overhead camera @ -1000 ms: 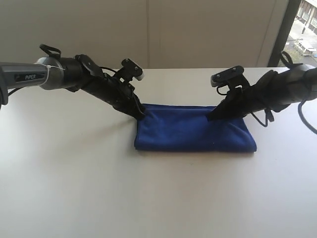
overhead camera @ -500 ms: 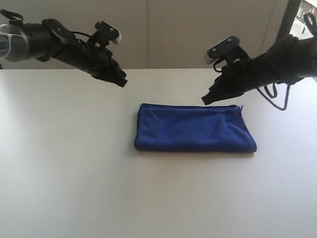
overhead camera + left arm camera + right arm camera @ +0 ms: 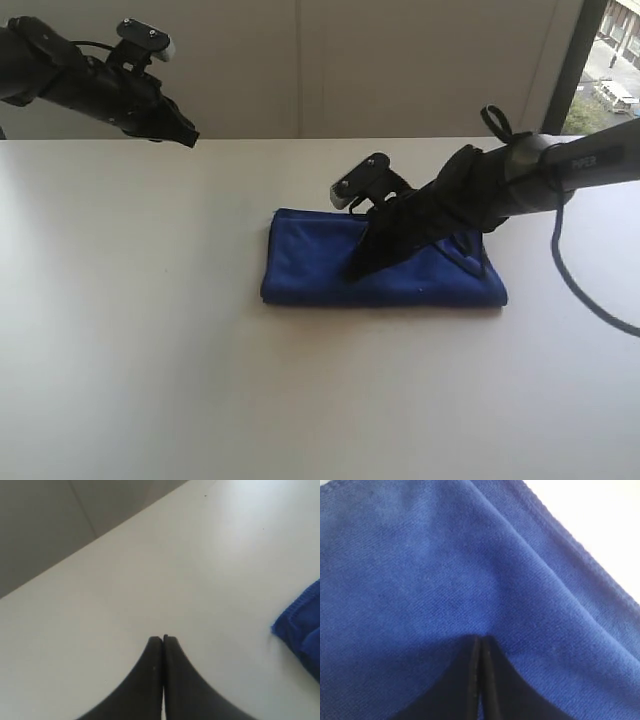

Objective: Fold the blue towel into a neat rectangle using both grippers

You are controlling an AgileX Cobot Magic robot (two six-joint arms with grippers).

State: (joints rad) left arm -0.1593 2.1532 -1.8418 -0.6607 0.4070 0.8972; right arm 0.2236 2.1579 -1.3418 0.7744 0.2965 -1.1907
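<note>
The right gripper [image 3: 356, 271], fingers pressed together, rested its tip on the folded blue towel [image 3: 310, 265] mid-desk [image 3: 150, 350], while the left gripper [image 3: 189, 139], likewise closed and empty, hung toward the far-left corner.

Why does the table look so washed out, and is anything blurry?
Exterior view: bright light flattens the table, leaving only a faint shadow under the blue towel. Left wrist view: the left gripper is soft, too close. Right wrist view: towel weave fairly sharp, table corner blown white.
</note>
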